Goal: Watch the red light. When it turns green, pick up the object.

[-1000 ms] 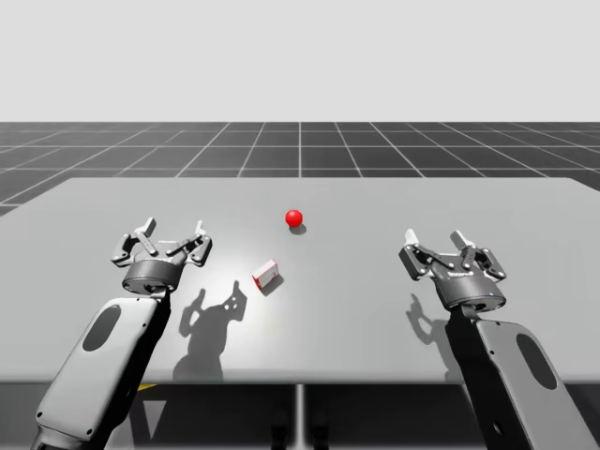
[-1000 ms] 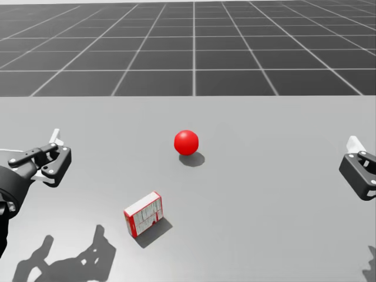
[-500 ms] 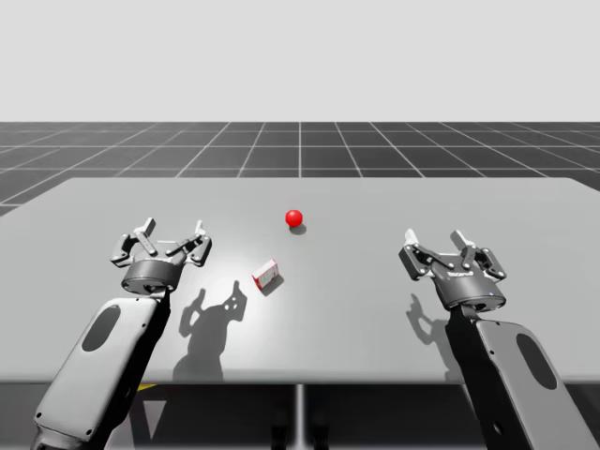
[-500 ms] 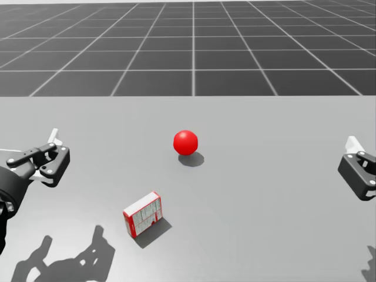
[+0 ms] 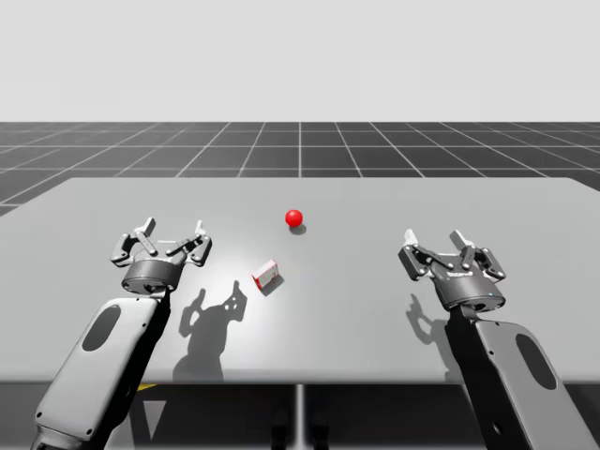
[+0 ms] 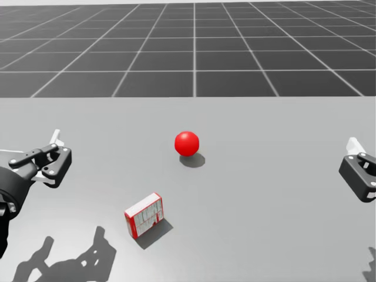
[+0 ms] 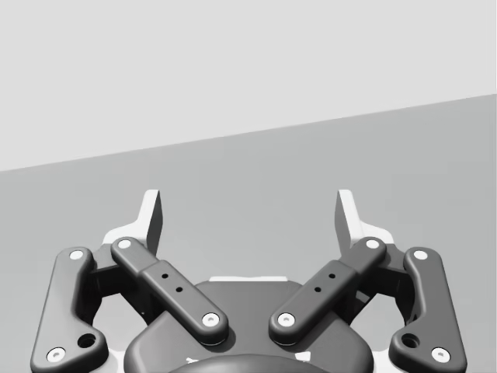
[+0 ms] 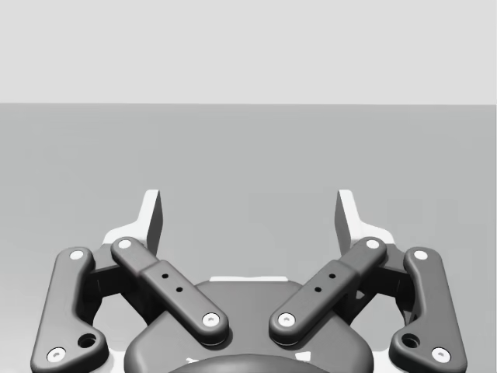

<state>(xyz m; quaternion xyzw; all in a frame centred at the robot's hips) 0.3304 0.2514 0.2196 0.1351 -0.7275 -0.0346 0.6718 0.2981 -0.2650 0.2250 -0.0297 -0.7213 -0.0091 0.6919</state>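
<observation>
High view: a small red-and-white box sits on the grey table, with the round light showing red.
The box stands a little left of the table's middle, turned askew to the front edge. It is nearer my side than the light, which sits further back and slightly to the right, and the two are apart. My left gripper hovers to the left of the box, near it but not touching, with its fingers spread wide. My right gripper hangs well apart from the box on the table's right side, its fingers likewise spread. Each wrist view looks along parted fingers over grey table surface.
</observation>
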